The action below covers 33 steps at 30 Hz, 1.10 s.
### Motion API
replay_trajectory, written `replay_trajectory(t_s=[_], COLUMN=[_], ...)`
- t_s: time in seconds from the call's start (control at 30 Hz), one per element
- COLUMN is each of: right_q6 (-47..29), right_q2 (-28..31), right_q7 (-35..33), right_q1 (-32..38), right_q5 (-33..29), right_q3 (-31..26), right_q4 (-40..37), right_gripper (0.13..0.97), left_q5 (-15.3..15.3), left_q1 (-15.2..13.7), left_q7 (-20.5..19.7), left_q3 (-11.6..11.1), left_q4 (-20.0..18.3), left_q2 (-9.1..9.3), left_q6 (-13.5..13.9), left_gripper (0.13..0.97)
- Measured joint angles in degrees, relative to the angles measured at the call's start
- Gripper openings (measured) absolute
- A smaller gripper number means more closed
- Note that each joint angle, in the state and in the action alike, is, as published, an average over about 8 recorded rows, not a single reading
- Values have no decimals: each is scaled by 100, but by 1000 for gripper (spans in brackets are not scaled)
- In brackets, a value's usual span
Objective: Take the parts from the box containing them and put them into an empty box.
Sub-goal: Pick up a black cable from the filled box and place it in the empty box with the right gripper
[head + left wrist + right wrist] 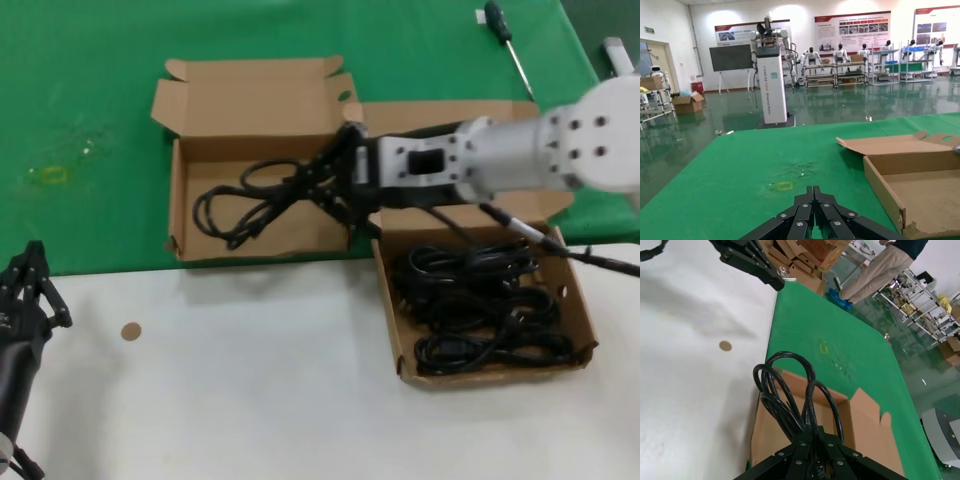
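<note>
My right gripper point(312, 182) reaches over the smaller cardboard box point(178, 205) and is shut on a looped black cord bundle point(245, 205). The bundle's loops hang down into that box's tray. In the right wrist view the gripper point(814, 430) clamps the cord loops point(785, 390) above the box's floor point(769, 435). The wider cardboard box point(395, 345) at the right holds several more black cord bundles point(480, 300). My left gripper point(35, 262) is parked at the lower left over the white table, shut and empty; the left wrist view shows it closed point(813, 190).
A screwdriver point(505, 40) and a white object point(618, 50) lie on the green cloth at the back right. A round brown sticker point(130, 330) is on the white table. Both box lids stand open towards the back.
</note>
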Motion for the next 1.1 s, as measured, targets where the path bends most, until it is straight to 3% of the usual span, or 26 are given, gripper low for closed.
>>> replay_trajectory(t_s=[0.5, 0.83, 1.1], right_q6=[835, 1270, 1377], right_q2=[-959, -1366, -1538], right_q7=[-394, -993, -1203], right_q1=[150, 367, 425], right_q5=[-339, -213, -87], right_q3=[-219, -166, -136], right_q4=[-1264, -2254, -2575], right_gripper=[158, 158, 194], left_q5=[2, 3, 2], left_q1=[0, 0, 0], left_q7=[-4, -3, -2], left_q3=[0, 0, 0], left_q4=[0, 0, 0], left_q2=[0, 0, 0], left_q6=[0, 0, 0], left_gripper=[152, 152, 152])
